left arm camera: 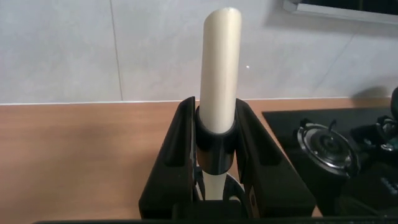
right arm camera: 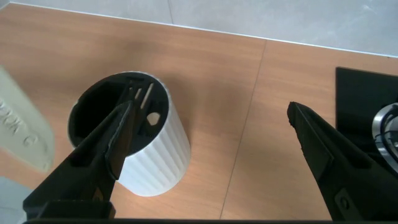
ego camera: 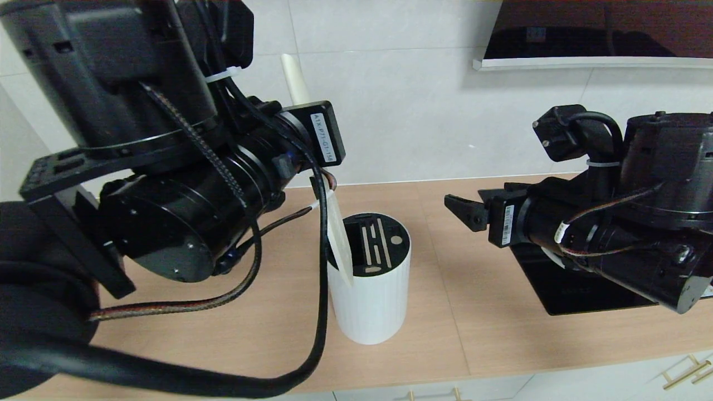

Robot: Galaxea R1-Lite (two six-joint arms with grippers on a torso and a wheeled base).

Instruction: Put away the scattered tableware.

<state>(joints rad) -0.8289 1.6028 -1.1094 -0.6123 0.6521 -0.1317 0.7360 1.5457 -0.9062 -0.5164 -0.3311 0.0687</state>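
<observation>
Two fingers (left arm camera: 180, 149) of the left gripper (left arm camera: 216, 118) are clamped on the cream handle of a utensil (left arm camera: 221, 62), which is held upright between them with the handle protruding above. Its pale blade (ego camera: 340, 239) is seen hanging at the rim of the white ribbed holder (ego camera: 370, 301); contact cannot be told. The right gripper (right arm camera: 210, 109) is spread wide with nothing held, above the wooden counter (ego camera: 490, 312), between the holder and the black cooktop (ego camera: 562, 295).

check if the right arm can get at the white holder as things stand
Probably yes: the right gripper is open beside the white holder, bare countertop between them; the utensil in the left gripper hangs at the holder's other side.
</observation>
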